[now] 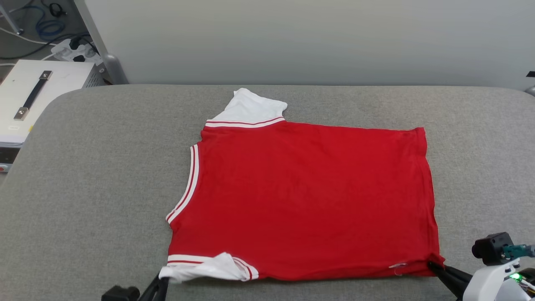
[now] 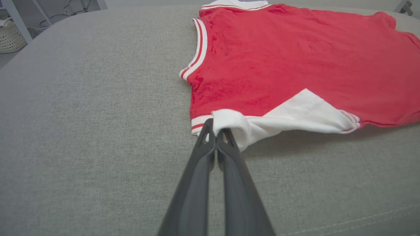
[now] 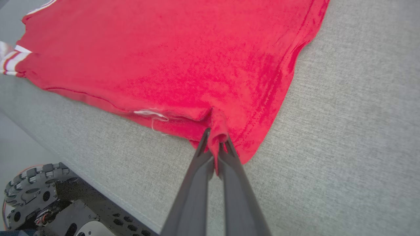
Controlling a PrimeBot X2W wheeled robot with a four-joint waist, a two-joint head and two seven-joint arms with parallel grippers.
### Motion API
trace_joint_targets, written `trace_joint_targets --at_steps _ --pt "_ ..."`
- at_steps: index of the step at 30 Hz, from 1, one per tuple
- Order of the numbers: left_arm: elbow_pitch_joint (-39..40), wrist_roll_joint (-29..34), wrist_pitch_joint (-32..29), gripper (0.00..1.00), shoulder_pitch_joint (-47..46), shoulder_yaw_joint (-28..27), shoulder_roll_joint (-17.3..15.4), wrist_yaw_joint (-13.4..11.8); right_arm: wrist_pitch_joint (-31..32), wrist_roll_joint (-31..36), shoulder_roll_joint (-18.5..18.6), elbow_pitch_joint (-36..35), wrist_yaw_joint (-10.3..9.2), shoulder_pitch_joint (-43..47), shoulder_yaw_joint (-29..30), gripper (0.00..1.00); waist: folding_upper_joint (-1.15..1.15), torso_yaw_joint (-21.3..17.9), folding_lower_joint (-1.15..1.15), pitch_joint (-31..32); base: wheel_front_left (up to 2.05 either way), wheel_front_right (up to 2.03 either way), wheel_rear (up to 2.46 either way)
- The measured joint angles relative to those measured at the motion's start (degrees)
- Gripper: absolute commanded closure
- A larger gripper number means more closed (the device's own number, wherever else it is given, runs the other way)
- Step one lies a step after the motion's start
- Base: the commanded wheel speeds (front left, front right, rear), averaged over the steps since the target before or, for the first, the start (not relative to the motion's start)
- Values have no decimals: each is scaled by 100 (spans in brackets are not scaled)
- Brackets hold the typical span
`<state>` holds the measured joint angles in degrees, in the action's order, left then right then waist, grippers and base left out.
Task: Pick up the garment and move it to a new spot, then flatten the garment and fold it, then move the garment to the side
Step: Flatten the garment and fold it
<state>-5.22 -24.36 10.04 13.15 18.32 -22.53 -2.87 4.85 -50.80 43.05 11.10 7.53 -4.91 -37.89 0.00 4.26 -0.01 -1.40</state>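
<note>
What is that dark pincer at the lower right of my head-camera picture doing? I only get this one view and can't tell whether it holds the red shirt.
Observer: In the right wrist view, the right gripper is shut on a bunched fold at a corner of the garment.
Operator: And the one at the lower left?
Observer: The left wrist view shows the left gripper shut on the white sleeve, which lies partly over the red cloth.
Operator: What's beneath the table edge nearest the robot?
Observer: The right wrist view catches a studded wheel of the robot's base below the edge of the grey table.
</note>
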Motion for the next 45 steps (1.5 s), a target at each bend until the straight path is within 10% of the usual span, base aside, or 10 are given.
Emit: trace_joint_targets --at_steps 19,40,42,45 --pt "-1421 664 -230 100 -3430 396 -541 865 634 319 -548 -452 0 -849 1059 100 0 -316 1 -913 0 0 0" --pt "-4019 343 413 100 -5118 1525 -247 1020 349 514 -1054 996 2 -2343 582 100 0 -528 1 -1908 0 0 0" --pt "-4128 336 449 0 -5153 1518 -244 1012 216 510 -1078 1094 2 -2342 582 8 0 -510 1 -1850 0 0 0" --pt "-4259 336 461 0 -5179 1519 -222 1014 25 504 -1066 1132 1 -2327 598 0 0 -472 1 -1734 0 0 0"
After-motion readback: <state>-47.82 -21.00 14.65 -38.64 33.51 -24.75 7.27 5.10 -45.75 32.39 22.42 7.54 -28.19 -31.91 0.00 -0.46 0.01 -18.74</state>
